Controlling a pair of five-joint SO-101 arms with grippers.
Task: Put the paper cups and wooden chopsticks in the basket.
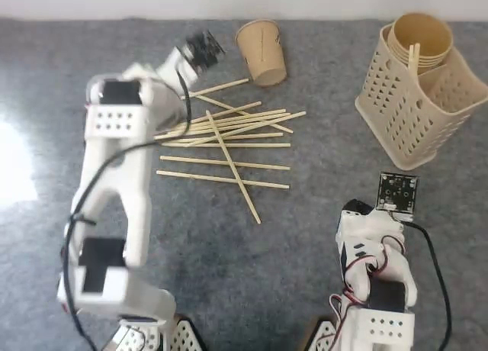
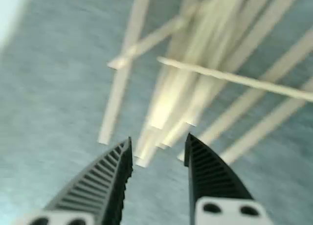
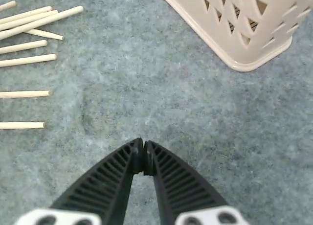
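Observation:
Several wooden chopsticks (image 1: pixel 229 133) lie scattered on the grey cloth, left of centre. A brown paper cup (image 1: pixel 261 53) lies on its side just beyond them. The cream basket (image 1: pixel 419 130) stands at the far right, with stacked paper cups (image 1: pixel 419 34) and a couple of chopsticks (image 1: pixel 414 57) in one compartment. My left gripper (image 2: pixel 159 142) is open, high over the left ends of the bundled chopsticks (image 2: pixel 195 78), which lie just ahead of its fingertips. My right gripper (image 3: pixel 143 146) is shut on nothing, over bare cloth near the basket (image 3: pixel 244 34).
The left arm (image 1: pixel 118 137) stretches from the front left up over the pile's left end. The right arm (image 1: pixel 374 244) sits folded at the front right. Chopstick ends (image 3: pixel 29 19) show off to one side of the right gripper.

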